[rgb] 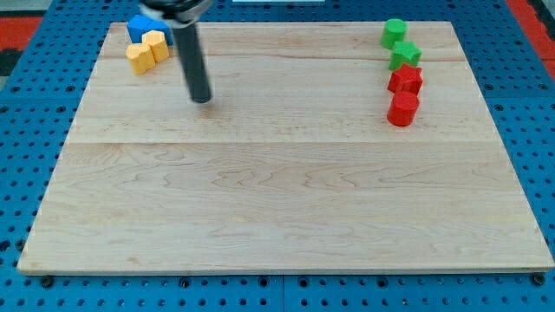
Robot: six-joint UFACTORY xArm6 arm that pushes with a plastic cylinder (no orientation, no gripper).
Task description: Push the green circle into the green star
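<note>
The green circle (395,33) sits near the view's top right on the wooden board (286,191). The green star (405,56) lies just below it, close or touching. My tip (201,100) is far to the left of both, in the board's upper left part, touching no block. The rod rises from it toward the view's top.
A red star-like block (406,81) and a red round block (402,110) sit in a column below the green star. At the top left two blue blocks (139,27) and two yellow blocks (156,45) (139,58) cluster together. A blue pegboard (26,104) surrounds the board.
</note>
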